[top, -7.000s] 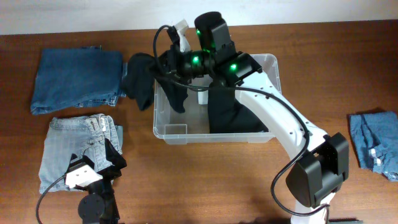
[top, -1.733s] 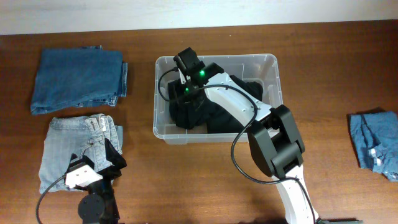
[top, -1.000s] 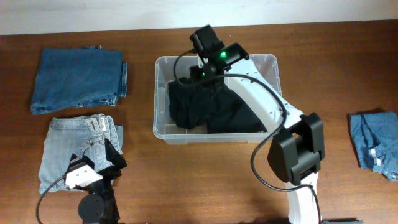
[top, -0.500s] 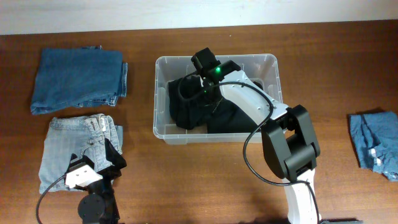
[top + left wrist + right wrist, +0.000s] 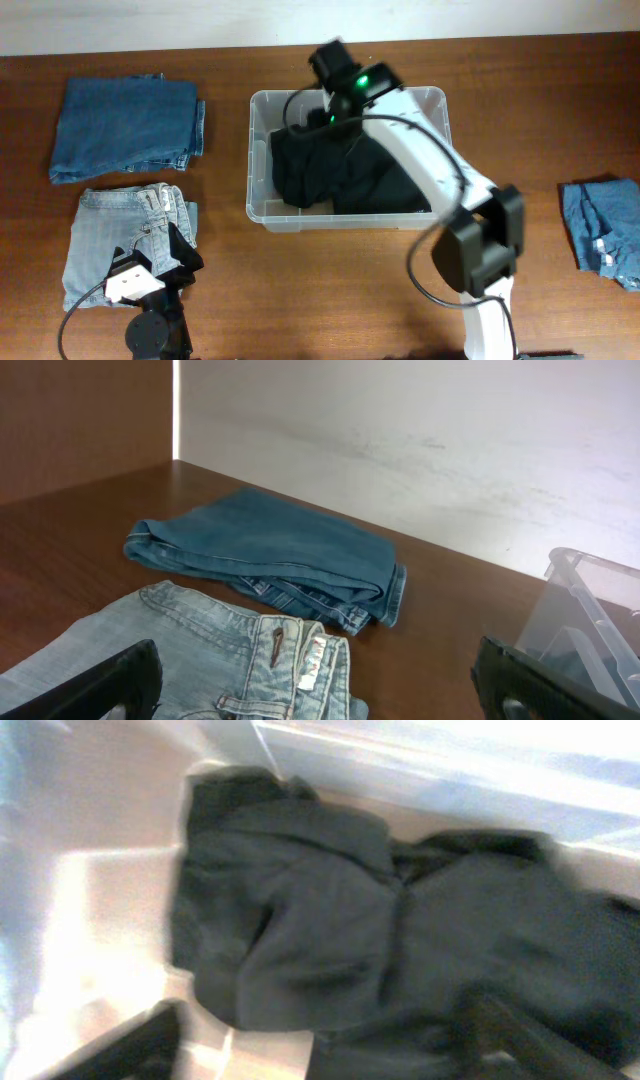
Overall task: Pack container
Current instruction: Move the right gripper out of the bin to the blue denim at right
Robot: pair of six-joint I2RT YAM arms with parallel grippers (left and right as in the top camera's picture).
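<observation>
Hovering inside the container (image 5: pixel 256 200), the right pincer (image 5: pixel 325 1035) stands spread above black clothing (image 5: pixel 300 920); the left pincer (image 5: pixel 320 682) sits spread over light-blue jeans (image 5: pixel 200 650).

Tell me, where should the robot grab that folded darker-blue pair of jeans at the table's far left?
Probably the thick stacked edge facing the container, coming from above: the folded dark blue jeans lie flat, and there the layers bunch up enough to pinch together.
</observation>
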